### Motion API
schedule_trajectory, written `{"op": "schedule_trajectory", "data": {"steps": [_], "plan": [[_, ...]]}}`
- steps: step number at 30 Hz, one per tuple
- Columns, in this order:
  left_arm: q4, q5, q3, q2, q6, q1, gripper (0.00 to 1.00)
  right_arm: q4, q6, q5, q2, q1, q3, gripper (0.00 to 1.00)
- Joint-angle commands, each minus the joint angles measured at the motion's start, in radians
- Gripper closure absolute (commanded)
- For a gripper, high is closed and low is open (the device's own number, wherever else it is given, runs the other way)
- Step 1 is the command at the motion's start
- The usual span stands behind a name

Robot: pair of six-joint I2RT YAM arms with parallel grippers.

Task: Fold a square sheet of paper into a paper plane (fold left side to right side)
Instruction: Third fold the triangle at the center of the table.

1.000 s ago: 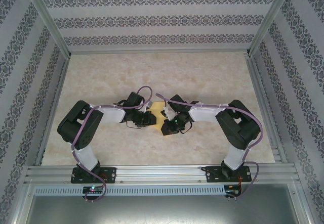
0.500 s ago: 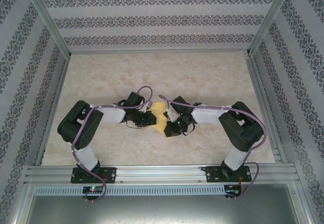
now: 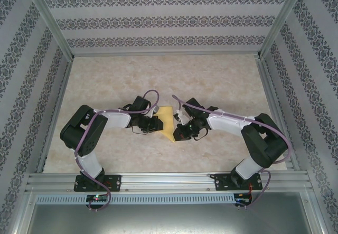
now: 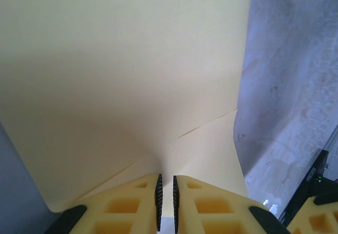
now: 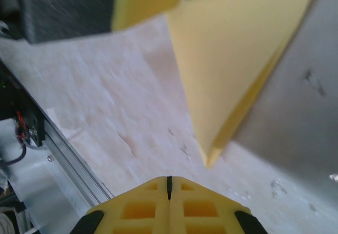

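A: A marbled beige table [image 3: 222, 81] inside a metal frame [image 3: 169, 181], its walls [image 3: 158, 22] papered in dark patterned bands. What lies at the centre?

B: The paper [image 3: 168, 119], yellow and folded. It sits mid-table and narrows to a point at its near end. Both arms bend inward toward it, one from each side.

A: Who is touching it?

B: The left gripper [image 4: 166, 184], which comes in at the paper's left edge. From the left wrist, its jaws are drawn almost together with the paper showing through the thin slit between them. The sheet rises and fans out from the fingertips [image 4: 158, 192], with a slanting crease just beyond them. Shadowed tabletop runs along the paper's right side.

A: And the other one?

B: The right gripper [image 5: 169, 180] is just right of the paper's near end. Its jaws are pressed together with nothing between them. From the right wrist, the pointed tip [image 5: 211, 157] hangs a little ahead of those fingertips and apart from them. Two layers show along the paper's right edge.

A: Is anything else near the paper?

B: From the right wrist, a yellow finger [image 5: 148, 1] of the left gripper and its dark body show at the paper's upper left. A frame rail [image 5: 68, 155] runs lower left of the paper, past bare tabletop
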Motion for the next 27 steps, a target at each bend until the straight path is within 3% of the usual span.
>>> {"op": "schedule_trajectory", "data": {"steps": [1, 16, 23, 27], "plan": [[-0.094, -0.057, -0.007, 0.011, 0.023, -0.011, 0.82, 0.041, 0.037, -0.009, 0.064, 0.016, 0.045, 1.00], [-0.067, -0.044, -0.001, -0.020, 0.012, -0.011, 0.79, -0.010, 0.049, 0.143, 0.181, 0.010, 0.038, 1.00], [-0.007, -0.054, -0.034, -0.153, -0.020, -0.013, 0.77, -0.049, 0.040, 0.190, 0.194, 0.001, 0.017, 1.00], [0.026, -0.048, -0.071, -0.221, -0.038, -0.023, 0.83, -0.049, 0.038, 0.196, 0.208, 0.001, 0.015, 1.00]]}}
